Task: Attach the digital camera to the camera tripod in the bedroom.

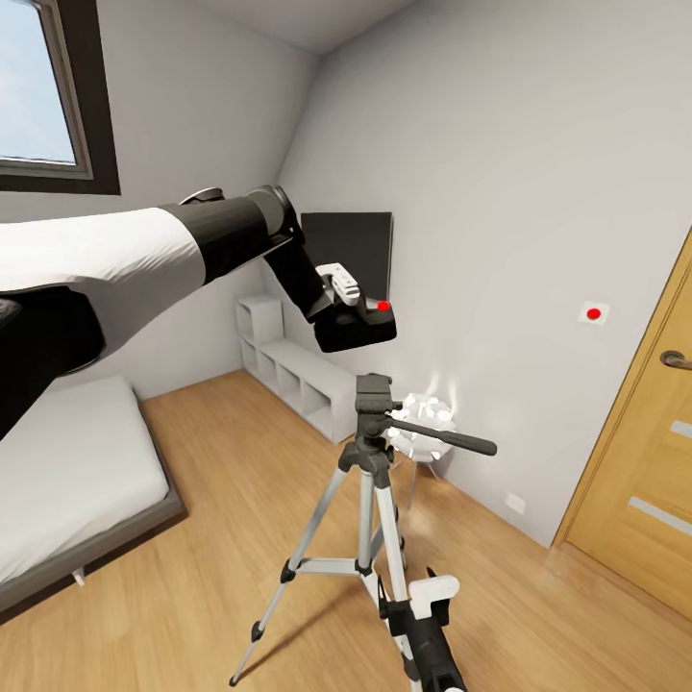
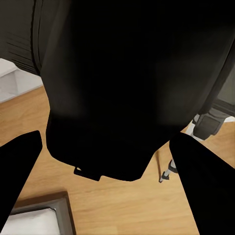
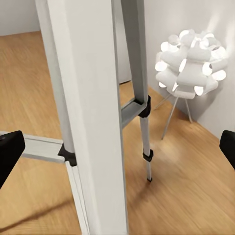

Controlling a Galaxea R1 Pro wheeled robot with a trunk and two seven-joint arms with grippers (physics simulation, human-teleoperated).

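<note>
The left pincer [image 1: 338,293] is clenched on the digital camera [image 1: 358,325]. In the left wrist view the black body [image 2: 127,88] sits between the two dark fingers [image 2: 17,171], which bracket it on both sides.

Step in hand, as I judge it: seating the camera on the pan head [image 1: 374,392] of the camera tripod [image 1: 370,500].

Position: the camera hangs just beneath the left pincer. The pan head stands below the camera and slightly to its far side, apart from it, with clear air between the camera's underside and the mounting plate. The long handle [image 1: 447,437] juts off to the side, away from the arm.

Recommendation: bring the camera squarely over the plate first, keep its base level, then lower straight down. A slanted approach risks nudging the head and tipping the light legs. Hold the grip until the base rests flat.

The right pincer [image 1: 430,601] sits low beside the tripod's legs [image 3: 93,122], its fingertips spread wide at either side of the near leg and holding nothing. It should stay off the legs.
</note>
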